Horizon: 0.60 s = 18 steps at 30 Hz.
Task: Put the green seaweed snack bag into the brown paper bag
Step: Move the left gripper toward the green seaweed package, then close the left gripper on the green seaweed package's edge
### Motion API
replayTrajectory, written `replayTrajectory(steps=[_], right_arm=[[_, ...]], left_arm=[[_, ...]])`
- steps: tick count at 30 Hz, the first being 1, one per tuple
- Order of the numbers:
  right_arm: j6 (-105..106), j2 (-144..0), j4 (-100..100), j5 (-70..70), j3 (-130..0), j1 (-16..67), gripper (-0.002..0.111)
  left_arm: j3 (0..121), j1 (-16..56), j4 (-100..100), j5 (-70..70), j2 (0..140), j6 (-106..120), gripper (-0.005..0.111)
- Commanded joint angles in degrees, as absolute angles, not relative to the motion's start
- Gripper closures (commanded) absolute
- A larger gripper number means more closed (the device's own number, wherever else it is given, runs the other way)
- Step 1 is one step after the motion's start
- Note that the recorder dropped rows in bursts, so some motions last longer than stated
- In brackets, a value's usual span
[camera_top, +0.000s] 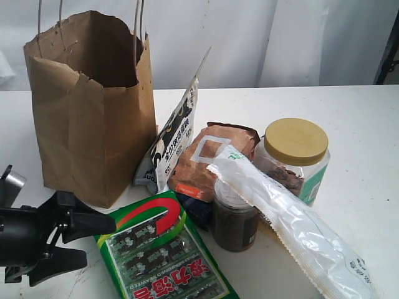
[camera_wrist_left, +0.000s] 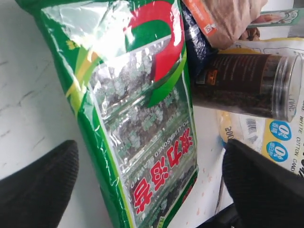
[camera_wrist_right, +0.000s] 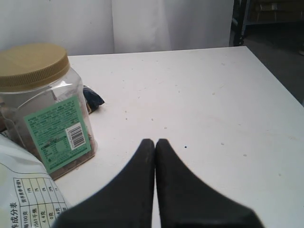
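Observation:
The green seaweed snack bag lies flat at the table's front edge, just in front of the brown paper bag, which stands upright with its mouth open. My left gripper is open beside the snack bag's left edge, low over the table. In the left wrist view the snack bag lies between the two spread fingers without touching either; the gripper holds nothing. My right gripper is shut and empty over bare table, out of the exterior view.
A white-and-black pouch leans on the paper bag. A reddish-brown packet, a dark jar, a long clear packet and a yellow-lidded jar crowd the right of the snack bag. The jar stands near my right gripper.

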State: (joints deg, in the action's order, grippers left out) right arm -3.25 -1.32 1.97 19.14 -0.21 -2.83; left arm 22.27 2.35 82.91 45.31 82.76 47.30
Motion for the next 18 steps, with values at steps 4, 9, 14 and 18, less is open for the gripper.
replayTrajectory(steps=[4, 9, 14, 18], right_arm=[[-3.33, -0.89, 1.83, 18.26, 0.00, -3.12, 0.108], [-3.33, -0.89, 1.83, 18.26, 0.00, -3.12, 0.108], [-3.33, -0.89, 1.83, 18.26, 0.00, -3.12, 0.108], [-3.33, -0.89, 1.83, 18.26, 0.00, -3.12, 0.108]], left_arm=[[22.05, 9.39, 93.87, 44.00, 90.30, 54.79, 0.029], [22.05, 11.03, 95.67, 43.50, 92.68, 55.95, 0.029], [22.05, 11.03, 97.62, 43.90, 96.00, 58.73, 0.029], [22.05, 11.03, 99.95, 44.16, 98.56, 61.15, 0.029]])
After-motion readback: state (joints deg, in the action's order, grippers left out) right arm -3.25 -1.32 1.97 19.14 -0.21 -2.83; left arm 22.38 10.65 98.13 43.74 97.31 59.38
